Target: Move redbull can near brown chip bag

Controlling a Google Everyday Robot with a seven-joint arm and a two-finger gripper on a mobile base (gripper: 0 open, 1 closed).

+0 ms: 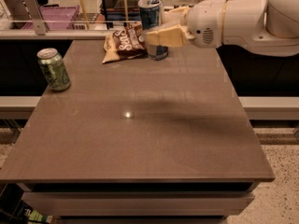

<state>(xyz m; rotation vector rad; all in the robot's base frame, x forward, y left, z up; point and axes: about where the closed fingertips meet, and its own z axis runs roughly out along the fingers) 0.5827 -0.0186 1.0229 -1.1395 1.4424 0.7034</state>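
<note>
Two cream fingers (164,35) of the gripper (158,26) clamp the redbull can (150,12) between them, the can upright, just beside the brown chip bag (125,42).

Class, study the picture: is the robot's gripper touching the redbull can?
Touching. The camera view shows the gripper at the far edge of the table, closed on the redbull can, with one finger across the can's front and the other behind it.

White letters, seemingly "SaNS", on the brown chip bag (124,42); gripper (157,28) around the redbull can (150,12) just beside.
</note>
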